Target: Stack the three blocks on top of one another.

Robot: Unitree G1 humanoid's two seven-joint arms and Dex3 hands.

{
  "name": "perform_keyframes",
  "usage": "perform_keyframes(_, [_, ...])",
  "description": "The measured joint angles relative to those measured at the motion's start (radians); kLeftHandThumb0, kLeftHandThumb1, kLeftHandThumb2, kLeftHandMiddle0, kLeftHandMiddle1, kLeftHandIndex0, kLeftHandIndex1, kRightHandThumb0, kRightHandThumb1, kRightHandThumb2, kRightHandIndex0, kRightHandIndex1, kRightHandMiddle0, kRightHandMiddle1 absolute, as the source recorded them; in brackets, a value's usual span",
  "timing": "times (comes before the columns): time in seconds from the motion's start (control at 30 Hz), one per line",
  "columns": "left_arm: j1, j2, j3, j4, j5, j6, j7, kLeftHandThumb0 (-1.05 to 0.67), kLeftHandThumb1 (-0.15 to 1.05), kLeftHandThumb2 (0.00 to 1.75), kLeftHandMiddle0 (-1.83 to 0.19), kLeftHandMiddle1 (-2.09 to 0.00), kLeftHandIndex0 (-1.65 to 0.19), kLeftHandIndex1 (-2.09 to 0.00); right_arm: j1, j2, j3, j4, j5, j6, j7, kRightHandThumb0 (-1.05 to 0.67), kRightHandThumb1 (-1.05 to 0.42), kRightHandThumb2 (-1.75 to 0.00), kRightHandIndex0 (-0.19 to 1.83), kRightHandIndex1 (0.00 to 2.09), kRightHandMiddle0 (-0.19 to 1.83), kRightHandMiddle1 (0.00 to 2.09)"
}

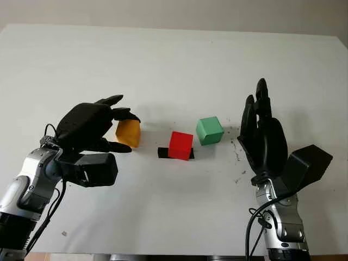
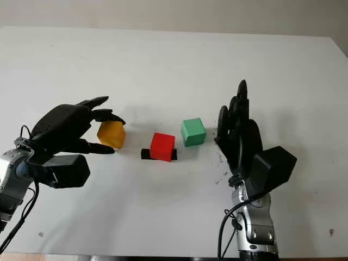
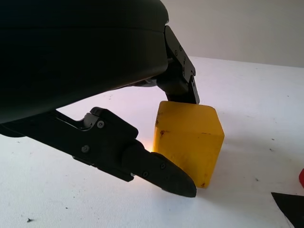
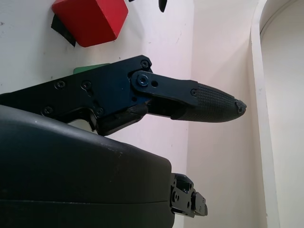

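- The yellow block, left of the red block on the table, was pinched by the left hand, its fingers closed on opposite faces, probably for lifting.
- The green block sat just right of the red one.
- The right hand was held open beyond the green block, holding nothing, apparently kept clear.

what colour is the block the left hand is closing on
Yellow block, clearest in the left wrist view.

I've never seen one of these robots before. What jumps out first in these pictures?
Three bright blocks on the white table: a yellow block, a red block sitting on a black patch, and a green block beside it. The black left hand is closed around the yellow block, its fingers touching it, while the right hand stands open to the right of the green block.
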Motion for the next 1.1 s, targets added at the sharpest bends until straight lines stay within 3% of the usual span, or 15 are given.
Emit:
perform_keyframes(0.1, [0.0, 0.002, 0.0, 0.017, 0.0, -0.038, 0.025, -0.35, 1.02, 0.06, -0.34, -0.06, -0.27, -1.37, 0.0, 0.0, 0.0, 0.0, -0.001, 0.0, 0.001, -0.71, -1.05, -0.62, -0.19, 0.0, -0.19, 0.0])
perform_keyframes(0.27, [0.0, 0.012, 0.0, 0.015, 0.017, -0.044, 0.024, -0.38, 1.05, 0.09, -0.34, -0.06, -0.26, -1.26, 0.0, 0.0, 0.0, 0.0, -0.005, 0.0, 0.0, -0.71, -1.05, -0.61, -0.19, 0.0, -0.19, 0.0])
perform_keyframes(0.47, [0.005, 0.039, 0.001, -0.09, 0.117, 0.024, 0.015, -0.44, 1.05, 0.18, -0.37, -0.05, -0.31, -1.11, 0.0, 0.0, 0.0, 0.0, -0.011, 0.0, -0.003, -0.71, -1.05, -0.6, -0.19, 0.0, -0.19, 0.0])
perform_keyframes(0.6, [0.018, 0.046, 0.003, -0.155, 0.145, 0.035, 0.006, -0.43, 1.05, 0.21, -0.34, -0.05, -0.23, -1.27, 0.0, 0.0, 0.001, 0.0, -0.018, 0.0, -0.01, -0.7, -1.05, -0.59, -0.19, 0.0, -0.19, 0.0])
perform_keyframes(0.7, [0.021, 0.048, 0.012, -0.202, 0.068, 0.022, -0.058, -0.4, 1.05, 0.21, -0.33, -0.05, -0.21, -1.46, 0.0, 0.0, 0.001, -0.001, -0.024, 0.005, -0.014, -0.7, -1.05, -0.58, -0.19, 0.0, -0.19, 0.0])
perform_keyframes(0.9, [-0.018, 0.029, 0.027, -0.247, -0.209, -0.003, -0.213, -0.35, 1.05, 0.18, -0.35, -0.06, -0.22, -1.45, 0.0, 0.004, 0.012, -0.03, -0.045, 0.03, -0.031, -0.7, -1.05, -0.57, -0.19, 0.0, -0.19, 0.0])
perform_keyframes(1.1, [-0.085, -0.032, 0.021, -0.195, -0.321, -0.053, -0.239, -0.34, 1.05, 0.14, -0.38, -0.07, -0.28, -1.38, 0.003, 0.009, 0.016, -0.036, -0.053, 0.048, -0.039, -0.71, -1.05, -0.56, -0.19, 0.0, -0.19, 0.0])
